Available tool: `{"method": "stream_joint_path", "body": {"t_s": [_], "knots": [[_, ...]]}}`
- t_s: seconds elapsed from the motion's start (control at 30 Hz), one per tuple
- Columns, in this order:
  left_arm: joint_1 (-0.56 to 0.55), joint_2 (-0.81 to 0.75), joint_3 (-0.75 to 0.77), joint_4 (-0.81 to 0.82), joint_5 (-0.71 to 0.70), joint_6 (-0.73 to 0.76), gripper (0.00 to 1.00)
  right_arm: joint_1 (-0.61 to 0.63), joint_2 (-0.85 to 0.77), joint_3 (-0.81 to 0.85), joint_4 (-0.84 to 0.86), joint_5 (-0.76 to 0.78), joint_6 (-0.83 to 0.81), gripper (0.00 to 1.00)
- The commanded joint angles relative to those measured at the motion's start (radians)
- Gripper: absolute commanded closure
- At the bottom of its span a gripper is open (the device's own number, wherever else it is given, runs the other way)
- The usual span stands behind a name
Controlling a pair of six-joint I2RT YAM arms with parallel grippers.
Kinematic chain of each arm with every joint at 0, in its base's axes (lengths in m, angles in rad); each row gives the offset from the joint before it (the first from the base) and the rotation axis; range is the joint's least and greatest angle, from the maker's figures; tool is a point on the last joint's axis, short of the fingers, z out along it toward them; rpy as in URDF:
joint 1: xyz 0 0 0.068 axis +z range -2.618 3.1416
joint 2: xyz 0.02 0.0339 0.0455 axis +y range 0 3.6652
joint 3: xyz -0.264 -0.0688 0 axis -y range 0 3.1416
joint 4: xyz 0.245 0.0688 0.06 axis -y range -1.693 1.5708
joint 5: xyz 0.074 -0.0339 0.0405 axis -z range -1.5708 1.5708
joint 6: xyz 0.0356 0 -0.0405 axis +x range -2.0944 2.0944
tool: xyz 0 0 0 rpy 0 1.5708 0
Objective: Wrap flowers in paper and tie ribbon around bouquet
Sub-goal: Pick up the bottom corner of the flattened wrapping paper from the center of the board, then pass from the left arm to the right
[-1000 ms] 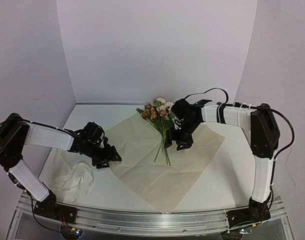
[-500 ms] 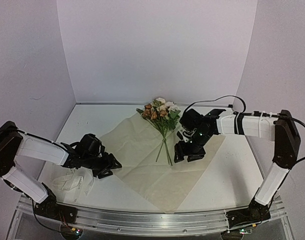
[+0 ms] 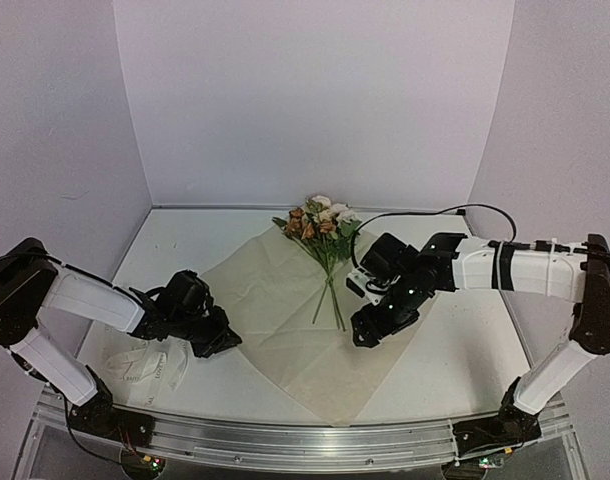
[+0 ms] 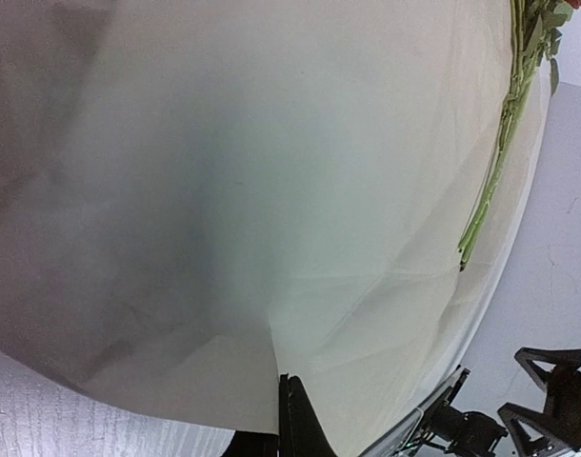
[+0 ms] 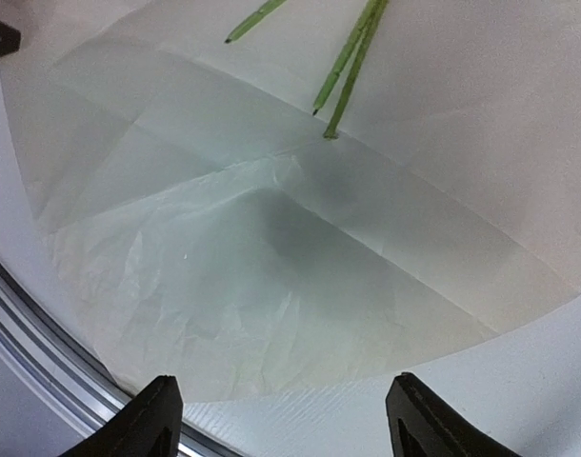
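The paper lies flat on the table as a tan diamond. The flowers rest across its far corner, stems pointing toward me. My left gripper is at the paper's left corner, shut on the paper's edge; in the left wrist view its closed fingers pinch the sheet, which creases upward from them. My right gripper hovers open over the paper's right half, just right of the stem ends, with nothing between its fingertips. The ribbon lies bunched at the front left, off the paper.
A metal rail runs along the table's front edge, close to the paper's near corner. White walls close in the back and both sides. The right arm's gripper shows at the lower right of the left wrist view.
The left gripper has closed on the paper's left corner. The right arm drew back from the flowers toward the front, lower over the paper, and its jaws stayed open.
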Motion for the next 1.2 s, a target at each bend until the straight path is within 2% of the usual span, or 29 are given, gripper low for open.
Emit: {"method": "stream_joint_path", "body": {"t_s": [0.0, 0.23, 0.63, 0.97, 1.17], "knots": [[0.003, -0.043, 0.056, -0.019, 0.034, -0.022, 1.00, 0.084, -0.037, -0.006, -0.026, 0.083, -0.131, 0.20], [0.067, -0.093, 0.051, -0.033, 0.104, -0.052, 1.00, 0.221, -0.059, -0.027, -0.027, 0.151, -0.222, 0.09], [0.168, -0.135, 0.076, -0.091, 0.211, -0.036, 1.00, 0.409, -0.048, -0.061, -0.018, 0.296, -0.332, 0.02], [0.189, -0.141, 0.081, -0.120, 0.237, -0.024, 1.00, 0.576, -0.048, -0.274, 0.316, 0.631, -0.496, 0.04], [0.193, -0.138, 0.081, -0.119, 0.245, -0.021, 1.00, 0.640, 0.010, -0.294, 0.431, 0.758, -0.575, 0.10]]}}
